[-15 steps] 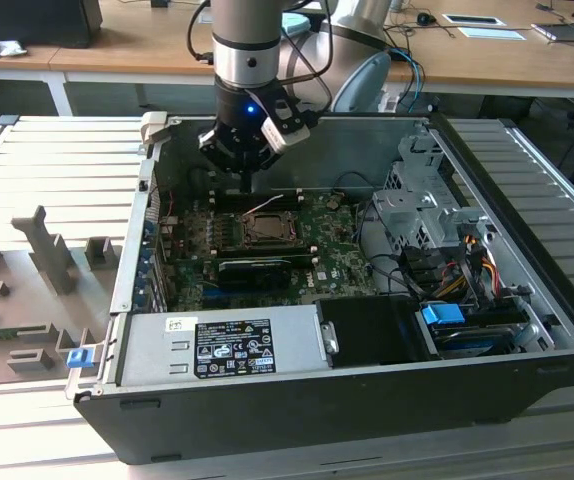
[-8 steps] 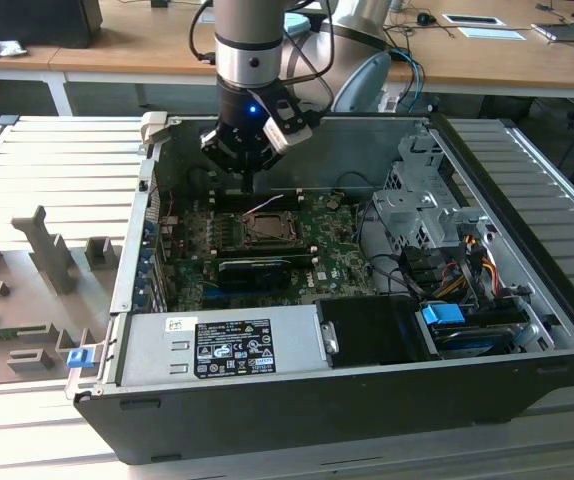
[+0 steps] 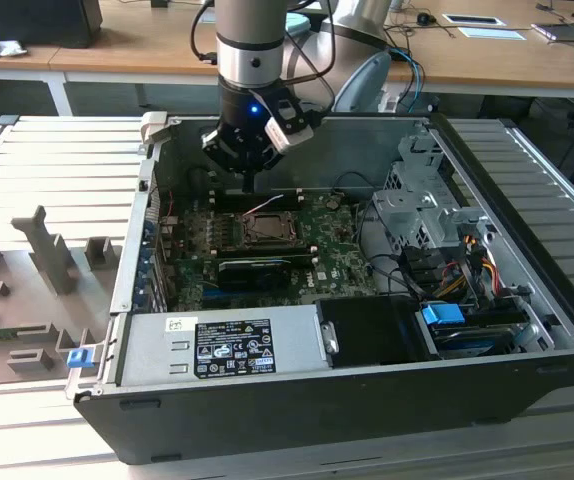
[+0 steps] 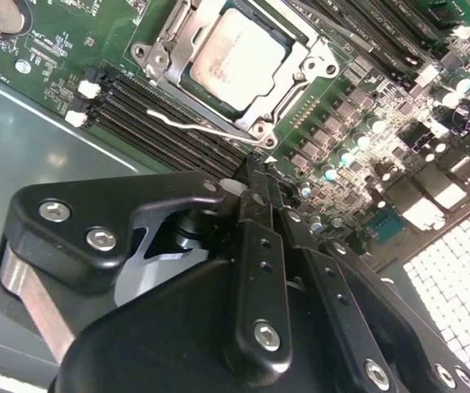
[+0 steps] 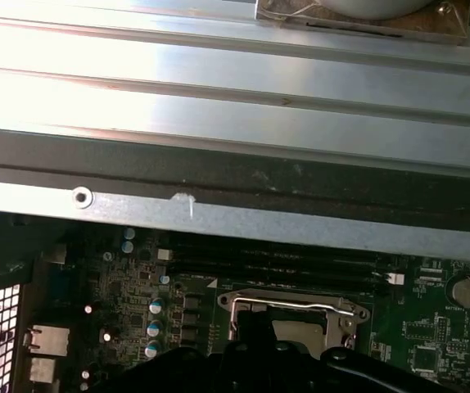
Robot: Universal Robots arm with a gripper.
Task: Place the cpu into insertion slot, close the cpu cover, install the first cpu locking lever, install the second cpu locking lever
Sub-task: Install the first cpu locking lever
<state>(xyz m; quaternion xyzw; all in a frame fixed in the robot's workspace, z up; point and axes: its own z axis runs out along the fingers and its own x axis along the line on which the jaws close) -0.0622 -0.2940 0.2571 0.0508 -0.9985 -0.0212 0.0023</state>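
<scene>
CPU point(image 4: 239, 59) sits seated in the insertion slot point(image 4: 187, 83) on the green motherboard point(image 4: 366, 139), its silvery top showing through the window of the cpu cover point(image 4: 305, 70) — the metal frame lies flat around the chip. In the second wrist view a thin wire locking lever point(image 4: 198, 127) runs along one edge of the socket, just beside the black memory slots point(image 4: 149, 123); whether it is latched cannot be told. The gripper point(image 4: 251, 184) hangs just above that edge of the socket, its black fingers point(image 4: 255, 246) pressed together with nothing between them. In the exterior view the gripper point(image 3: 251, 180) reaches down into the open computer case point(image 3: 367, 400), hovering near the back edge of the socket point(image 3: 267, 228). A long black card point(image 3: 255, 270) stands on the board in front of the socket, and a power supply point(image 3: 227, 345) lies along the case's near wall — grey ribbed table point(image 3: 57, 150) all around.
</scene>
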